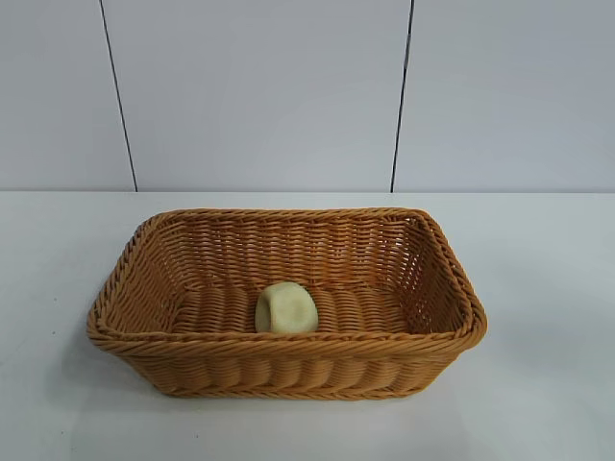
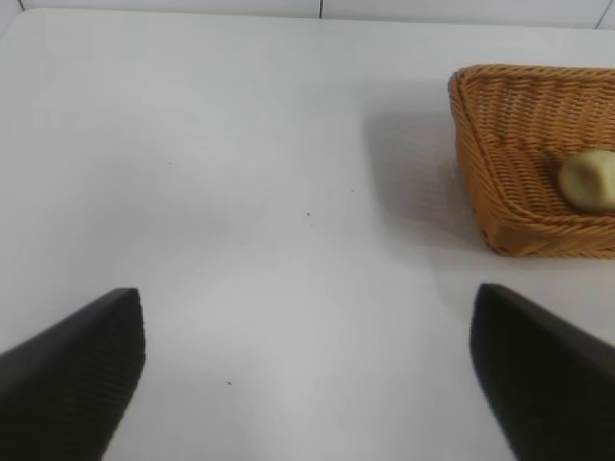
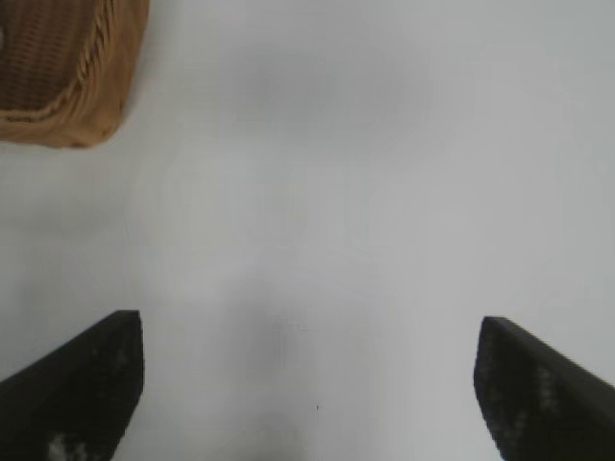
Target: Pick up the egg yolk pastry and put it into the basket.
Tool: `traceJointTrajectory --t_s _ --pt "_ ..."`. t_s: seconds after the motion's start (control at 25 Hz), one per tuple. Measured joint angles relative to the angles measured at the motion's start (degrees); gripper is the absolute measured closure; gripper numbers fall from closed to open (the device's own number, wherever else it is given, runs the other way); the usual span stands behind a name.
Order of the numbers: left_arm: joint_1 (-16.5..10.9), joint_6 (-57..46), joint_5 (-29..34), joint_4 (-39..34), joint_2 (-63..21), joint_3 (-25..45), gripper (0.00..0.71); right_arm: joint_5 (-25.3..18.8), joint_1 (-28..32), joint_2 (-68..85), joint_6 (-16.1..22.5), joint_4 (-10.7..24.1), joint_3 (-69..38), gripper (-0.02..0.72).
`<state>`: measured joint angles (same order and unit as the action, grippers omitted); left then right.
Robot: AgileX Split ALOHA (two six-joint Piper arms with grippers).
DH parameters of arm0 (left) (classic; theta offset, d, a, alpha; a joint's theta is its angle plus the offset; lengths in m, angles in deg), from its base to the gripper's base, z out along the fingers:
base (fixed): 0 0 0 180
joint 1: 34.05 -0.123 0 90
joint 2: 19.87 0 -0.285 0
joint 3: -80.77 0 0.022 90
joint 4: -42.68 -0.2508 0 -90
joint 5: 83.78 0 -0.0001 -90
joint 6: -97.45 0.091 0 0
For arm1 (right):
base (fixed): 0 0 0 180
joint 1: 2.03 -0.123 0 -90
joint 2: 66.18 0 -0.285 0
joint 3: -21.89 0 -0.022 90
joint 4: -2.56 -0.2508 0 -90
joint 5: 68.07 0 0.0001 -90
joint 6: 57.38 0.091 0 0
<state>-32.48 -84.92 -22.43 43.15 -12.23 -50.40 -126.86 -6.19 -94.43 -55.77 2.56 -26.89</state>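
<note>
Spread wide and gripping nothing, left gripper (image 2: 307, 370) and right gripper (image 3: 307, 384), each over bare white table (image 1: 548, 288) with free room all around and the basket (image 1: 288, 379) off to one side. Farther in, long axis running left to right across the exterior view, braided rim unbroken. Resting on the basket floor near the front wall, the pastry (image 1: 286, 308), tipped partly on its side.

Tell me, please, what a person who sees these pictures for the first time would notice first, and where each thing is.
The eye goes first to the large orange-brown wicker basket in the middle of the white table. Inside it, near its front wall, lies the small pale egg yolk pastry. In the wrist views, the left claw and the right claw stand open and empty over bare table, apart from the basket.
</note>
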Motion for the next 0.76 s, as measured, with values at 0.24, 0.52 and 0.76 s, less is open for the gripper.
traceJointTrajectory --t_s 0.24,0.52,0.76 --pt "0.0 0.0 0.0 0.0 0.0 0.0 0.046 0.0 0.0 13.0 -0.1 0.0 -0.1 0.034" --pt "0.0 0.0 0.0 0.0 0.0 0.0 0.046 -0.1 0.0 20.6 -0.1 0.0 -0.1 0.034" --pt "0.0 0.0 0.0 0.0 0.0 0.0 0.046 -0.1 0.0 20.6 -0.1 0.0 -0.1 0.034"
